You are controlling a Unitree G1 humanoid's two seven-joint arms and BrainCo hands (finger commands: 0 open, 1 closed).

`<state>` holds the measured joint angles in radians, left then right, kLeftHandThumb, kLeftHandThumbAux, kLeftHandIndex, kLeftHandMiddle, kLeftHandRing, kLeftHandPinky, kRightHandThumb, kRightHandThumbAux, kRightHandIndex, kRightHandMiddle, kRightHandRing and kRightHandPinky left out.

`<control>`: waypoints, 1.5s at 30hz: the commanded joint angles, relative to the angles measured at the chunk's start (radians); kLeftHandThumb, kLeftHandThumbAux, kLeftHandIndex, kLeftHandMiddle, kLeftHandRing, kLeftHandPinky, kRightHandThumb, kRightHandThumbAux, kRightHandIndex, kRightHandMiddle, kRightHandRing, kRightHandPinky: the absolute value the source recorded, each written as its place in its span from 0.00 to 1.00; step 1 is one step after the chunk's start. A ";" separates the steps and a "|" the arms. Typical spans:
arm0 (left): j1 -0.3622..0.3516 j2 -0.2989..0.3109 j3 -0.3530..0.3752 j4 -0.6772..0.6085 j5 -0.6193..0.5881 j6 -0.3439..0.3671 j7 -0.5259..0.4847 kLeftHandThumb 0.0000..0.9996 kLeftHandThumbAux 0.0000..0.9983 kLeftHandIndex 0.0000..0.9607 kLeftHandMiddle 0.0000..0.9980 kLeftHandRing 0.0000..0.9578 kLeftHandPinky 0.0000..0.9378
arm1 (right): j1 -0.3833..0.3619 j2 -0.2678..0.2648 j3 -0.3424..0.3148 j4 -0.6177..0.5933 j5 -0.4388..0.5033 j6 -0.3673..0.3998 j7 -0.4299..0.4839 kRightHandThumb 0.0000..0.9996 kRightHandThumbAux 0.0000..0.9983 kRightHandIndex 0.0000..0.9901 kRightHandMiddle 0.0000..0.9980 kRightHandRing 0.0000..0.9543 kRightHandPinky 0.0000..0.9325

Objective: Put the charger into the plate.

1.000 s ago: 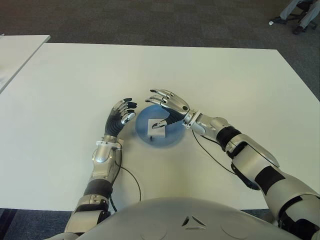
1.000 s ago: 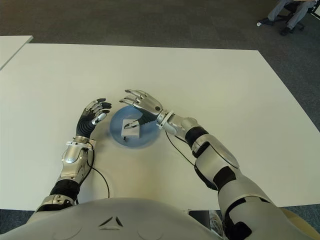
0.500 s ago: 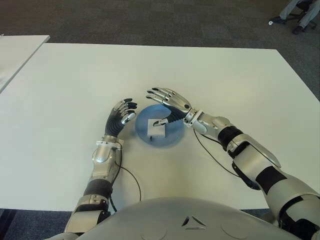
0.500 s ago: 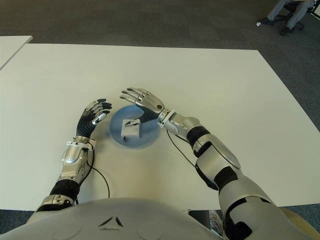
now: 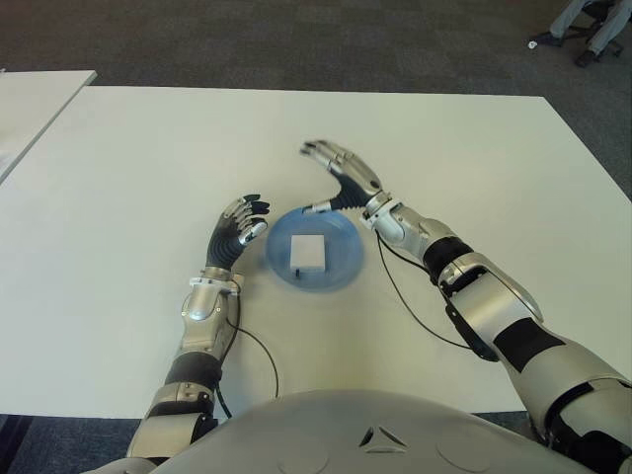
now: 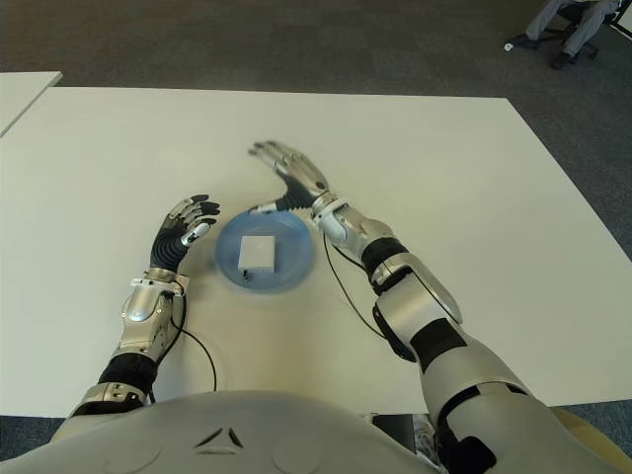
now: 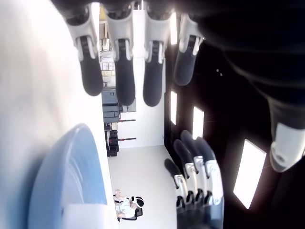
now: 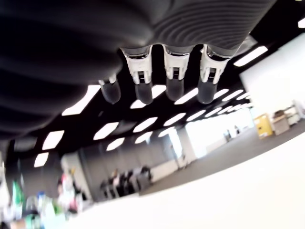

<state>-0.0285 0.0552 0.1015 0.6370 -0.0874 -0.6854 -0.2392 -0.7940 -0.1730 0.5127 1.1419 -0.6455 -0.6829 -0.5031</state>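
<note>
A wide white desk fills most of the eye views — its surface plain and matte. A second white desk shows at the far left, apart from it. Dark grey carpet lies beyond. At the top right corner, a person's legs by a chair base.

The right hand is hovering with its palm turned inward, its four long fingers stretching out side by side and holding nothing, the thumb angling down beneath them. Its forearm is reaching diagonally forward from the right shoulder, a thin black cable trailing beneath it. The left hand is showing to its left, fingers spreading loosely and empty, with the left forearm running almost straight ahead from the body.
</note>
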 commanded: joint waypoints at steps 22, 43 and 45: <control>0.041 -0.007 0.061 0.071 -0.012 0.078 0.145 0.00 0.58 0.14 0.26 0.25 0.21 | 0.385 0.297 -0.415 -0.483 0.634 0.221 0.345 0.01 0.78 0.00 0.00 0.00 0.00; 0.066 0.014 0.071 0.020 -0.067 0.166 0.114 0.00 0.59 0.05 0.12 0.12 0.13 | 0.502 0.256 -0.449 -0.489 0.670 0.235 0.495 0.00 0.84 0.05 0.05 0.02 0.03; 0.066 0.014 0.075 0.017 -0.070 0.173 0.115 0.00 0.59 0.05 0.12 0.12 0.13 | 0.499 0.251 -0.451 -0.467 0.669 0.236 0.513 0.00 0.83 0.05 0.05 0.02 0.04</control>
<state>-0.0147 0.0720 0.1697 0.6175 -0.1425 -0.5727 -0.1138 -0.2991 0.0673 0.0673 0.6406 0.0092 -0.4518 -0.0172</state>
